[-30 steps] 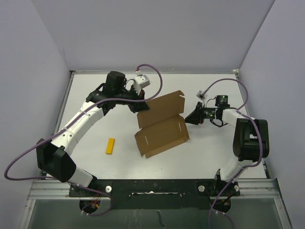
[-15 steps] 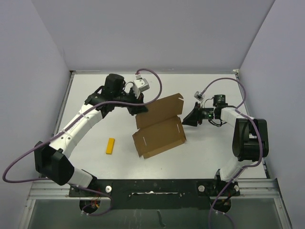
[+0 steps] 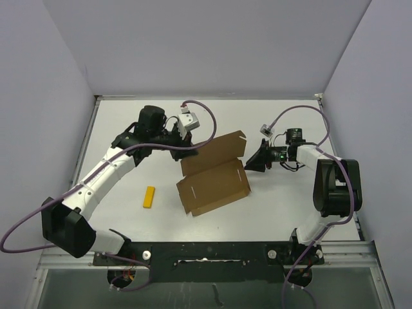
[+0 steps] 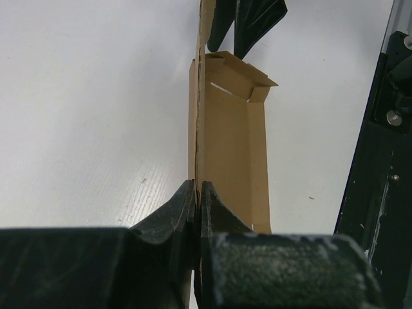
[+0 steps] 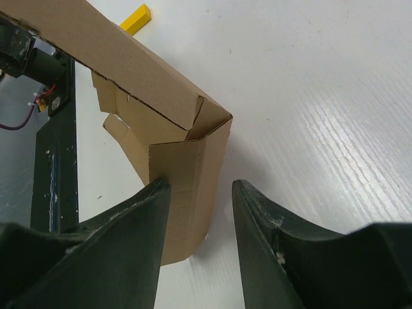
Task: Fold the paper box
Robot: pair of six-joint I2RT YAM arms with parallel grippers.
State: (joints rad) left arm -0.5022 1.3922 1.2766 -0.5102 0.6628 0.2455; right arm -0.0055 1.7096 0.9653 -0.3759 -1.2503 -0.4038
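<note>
Edge of paper box (image 3: 215, 183) sits pinched in left tool (image 4: 198, 191), right tool (image 5: 201, 187) spread at its corner.

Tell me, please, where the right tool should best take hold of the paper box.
Probably the end flap of the paper box, from the robot's right: it stands on edge facing the open right tool, while the left tool pinches the opposite end.

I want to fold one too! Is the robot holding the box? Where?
The left gripper pinches the paper box by the edge of its raised panel; the right gripper holds nothing.
</note>
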